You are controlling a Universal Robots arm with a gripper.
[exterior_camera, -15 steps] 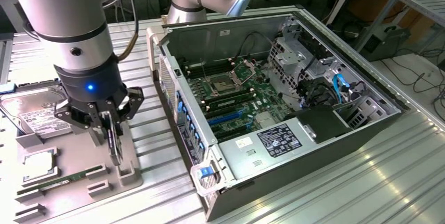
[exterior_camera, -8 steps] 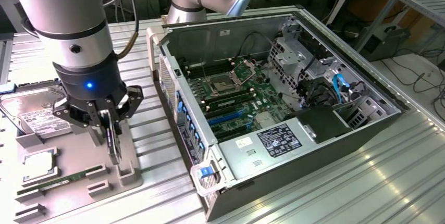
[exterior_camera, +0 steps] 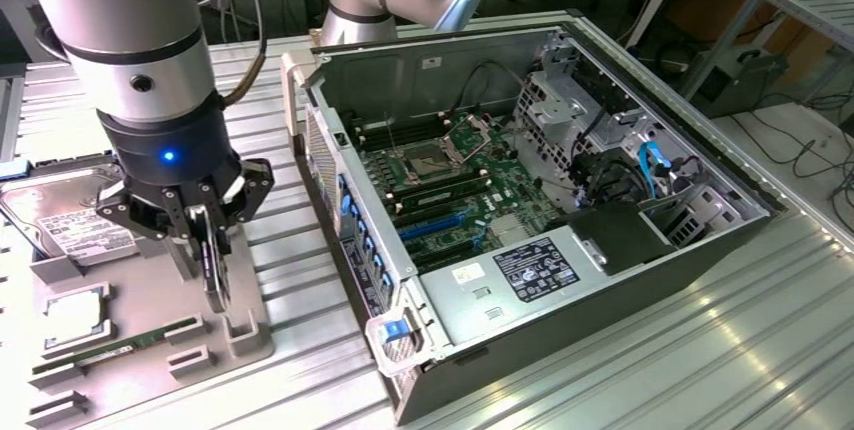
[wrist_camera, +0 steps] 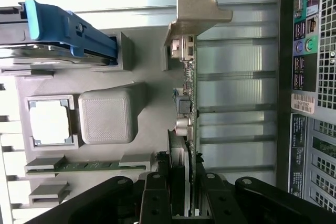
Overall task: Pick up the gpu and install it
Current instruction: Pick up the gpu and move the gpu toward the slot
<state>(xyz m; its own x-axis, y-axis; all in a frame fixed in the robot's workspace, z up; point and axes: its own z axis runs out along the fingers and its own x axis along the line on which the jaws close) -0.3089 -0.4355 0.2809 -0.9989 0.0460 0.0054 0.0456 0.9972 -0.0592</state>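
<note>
Gripper [exterior_camera: 203,245] narrowed onto the gpu [wrist_camera: 189,95], pinching the card's long edge to hold it upright over the grey tray [exterior_camera: 247,348] just beside the open computer case [exterior_camera: 561,200], silver bracket outermost; can't tell if it's lifted clear.

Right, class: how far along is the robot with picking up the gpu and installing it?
Done: the approach; the gripper sits at the gpu, which stands on edge at the gray parts tray. In hand: the grasp; the fingers are shut on the card, though whether it has lifted clear is unclear. Left: the install; the blue expansion slots in the open computer case hold no card.
</note>
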